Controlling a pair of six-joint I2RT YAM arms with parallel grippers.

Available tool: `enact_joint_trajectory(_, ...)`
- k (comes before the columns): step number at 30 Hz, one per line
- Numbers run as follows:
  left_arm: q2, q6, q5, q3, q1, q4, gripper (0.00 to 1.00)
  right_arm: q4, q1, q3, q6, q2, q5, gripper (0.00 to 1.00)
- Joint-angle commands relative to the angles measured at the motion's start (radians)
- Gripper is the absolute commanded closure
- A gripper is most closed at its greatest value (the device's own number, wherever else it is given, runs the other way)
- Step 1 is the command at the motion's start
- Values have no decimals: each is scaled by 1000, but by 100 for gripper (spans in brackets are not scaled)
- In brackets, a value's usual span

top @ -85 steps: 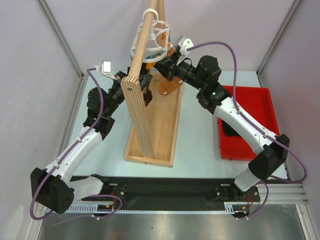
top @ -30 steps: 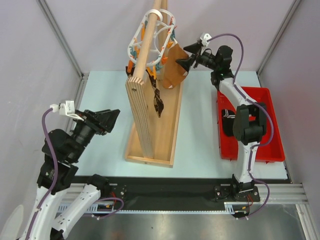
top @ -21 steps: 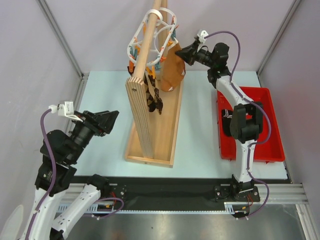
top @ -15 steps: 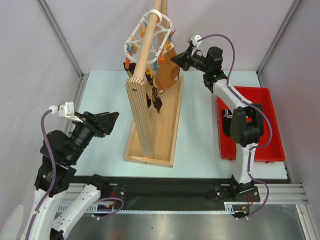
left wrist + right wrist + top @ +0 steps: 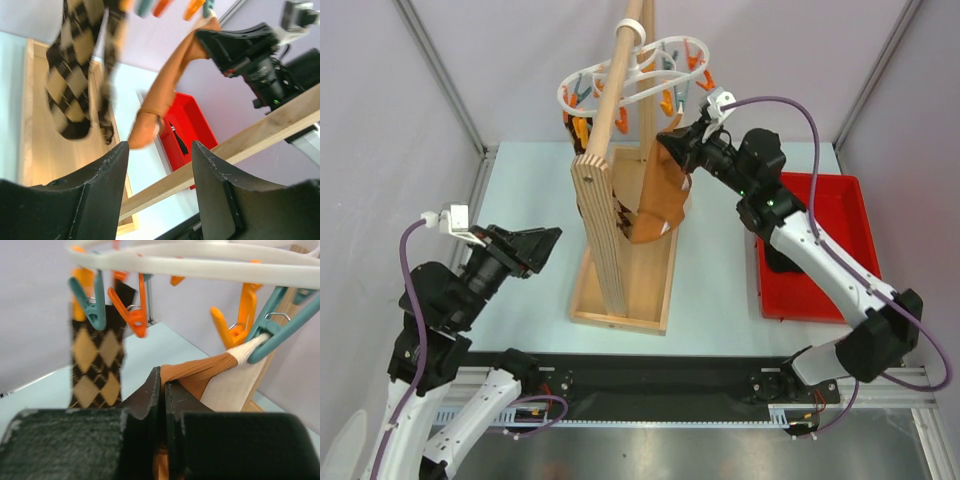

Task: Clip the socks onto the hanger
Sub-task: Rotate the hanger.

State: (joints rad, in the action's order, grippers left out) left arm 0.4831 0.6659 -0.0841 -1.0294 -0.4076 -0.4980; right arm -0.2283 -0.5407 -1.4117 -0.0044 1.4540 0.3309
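Under the white plastic oval ring hanger (image 5: 200,265), the tan-brown fabric sock (image 5: 200,371) is pinched in the closed right gripper (image 5: 162,385), cuff led up-right into a teal plastic peg (image 5: 274,334). Well apart, the left gripper (image 5: 546,242) is noted half open, empty.

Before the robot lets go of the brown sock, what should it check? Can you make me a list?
1. Tan sock caught in the teal peg: ok, the peg bites its pale cuff.
2. Right gripper grip: ok, shut on the tan sock just below that peg.
3. Argyle sock hanging from the hanger: ok.
4. Left gripper out of the way: ok, open, empty, off to the left.
5. Every sock clipped: not ok, a dark sock lies in the red bin.
6. Peg gripping firmly enough: cannot tell.
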Motion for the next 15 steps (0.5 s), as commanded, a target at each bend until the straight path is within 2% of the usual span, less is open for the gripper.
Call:
enact_joint_trajectory(1, 43, 49, -57, -11, -4, 16, 42, 52, -31, 52, 33, -66, -188, 95)
enact_joint_trajectory(8, 107, 52, -109, -3, -4, 142, 45, 53, -74, 111, 43, -130, -222, 91)
enact_joint_trajectory(15, 254, 23, -197, 46, -4, 449, 48, 66, -77, 148, 47, -149, -242, 89)
